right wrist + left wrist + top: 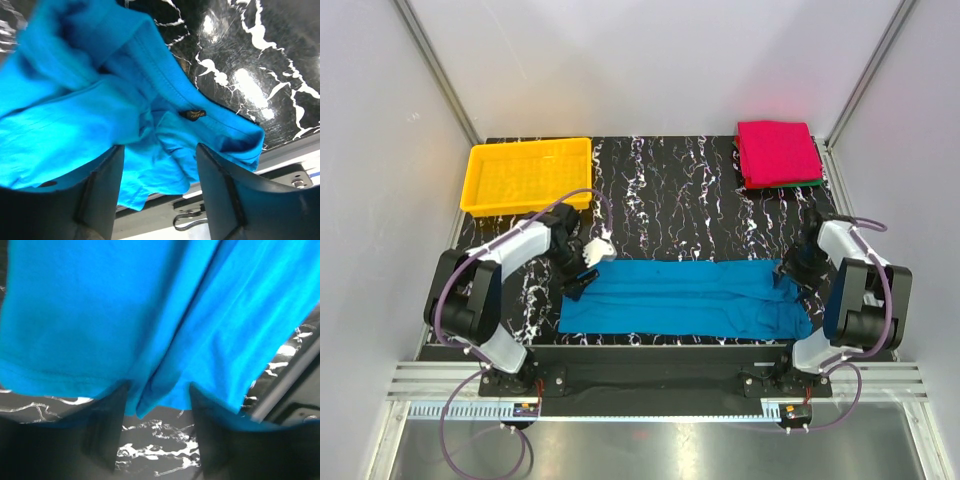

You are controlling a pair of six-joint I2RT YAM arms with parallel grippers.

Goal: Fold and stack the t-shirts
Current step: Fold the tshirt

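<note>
The teal-blue t-shirt (685, 300) lies as a long strip across the near part of the table. My left gripper (582, 283) is at its far left corner, and in the left wrist view (160, 410) its jaws stand apart with the shirt's hem (150, 400) between the fingertips. My right gripper (790, 275) is at the shirt's bunched right end, and in the right wrist view (160, 175) it is open with the collar and its label (192, 114) between the fingers. The magenta-pink shirt (778, 150) lies folded on the dark green shirt (800, 183) at the back right.
A yellow plastic tray (480, 180) stands at the back left. The table (660, 200) is black with white marbling. White walls and metal frame posts close in the sides and back. A metal rail (660, 385) runs along the near edge.
</note>
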